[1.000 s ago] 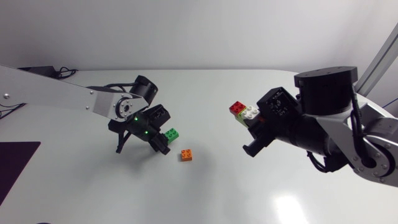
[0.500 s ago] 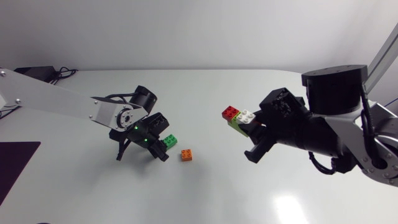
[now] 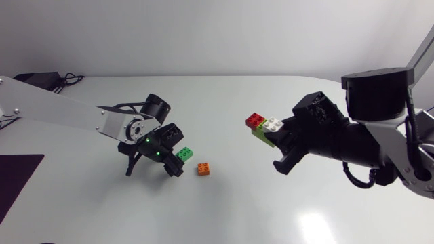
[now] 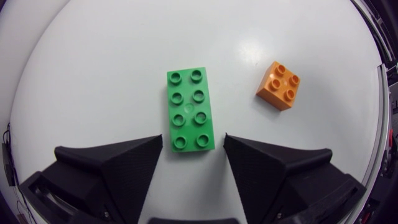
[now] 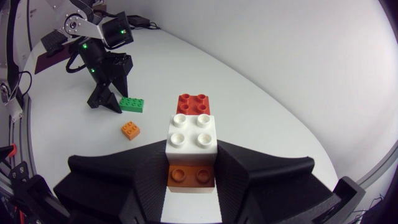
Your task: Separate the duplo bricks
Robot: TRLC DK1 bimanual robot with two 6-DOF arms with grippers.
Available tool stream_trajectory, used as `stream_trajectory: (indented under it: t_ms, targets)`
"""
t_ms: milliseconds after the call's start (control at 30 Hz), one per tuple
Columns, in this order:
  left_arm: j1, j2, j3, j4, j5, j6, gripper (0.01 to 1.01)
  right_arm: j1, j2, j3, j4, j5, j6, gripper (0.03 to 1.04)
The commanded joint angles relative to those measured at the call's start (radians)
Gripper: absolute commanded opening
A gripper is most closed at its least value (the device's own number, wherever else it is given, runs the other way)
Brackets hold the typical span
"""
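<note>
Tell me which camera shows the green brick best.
The left wrist view: the green brick lies flat, all eight studs visible, between the open fingers of the left gripper. The head view shows only a green corner beside that gripper. The right wrist view shows it small and distant.

Table (image 3: 237, 203) (green brick (image 3: 184, 154), orange brick (image 3: 203, 169))

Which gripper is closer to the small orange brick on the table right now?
Left. The left gripper straddles the green brick right beside the orange brick; the right gripper holds the brick stack well away across the table.
</note>
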Motion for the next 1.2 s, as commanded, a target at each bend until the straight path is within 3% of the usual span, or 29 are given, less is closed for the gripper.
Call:
stream_trajectory:
  t_ms: [0,233,467,833,1167]
  targets:
    - [0.011,-0.057,-0.027,-0.021,-0.007,0.031,0.862,0.003,-0.026,-0.004,-0.011,-0.012,0.017,0.15]
    - [0.025,-0.304,0.026,-0.1,0.038,0.129,0.892,-0.012,-0.05,-0.004,-0.04,-0.105,0.016,0.15]
    - [-0.058,-0.44,0.077,-0.245,0.207,0.271,0.887,-0.056,-0.047,0.007,-0.075,-0.271,0.004,0.15]
    - [-0.156,-0.388,0.147,-0.409,0.357,0.461,0.864,-0.081,0.0,0.028,-0.164,-0.452,-0.107,0.15]
    - [-0.181,-0.258,0.324,-0.596,0.45,0.565,0.811,-0.018,0.033,0.021,-0.176,-0.463,-0.185,0.15]
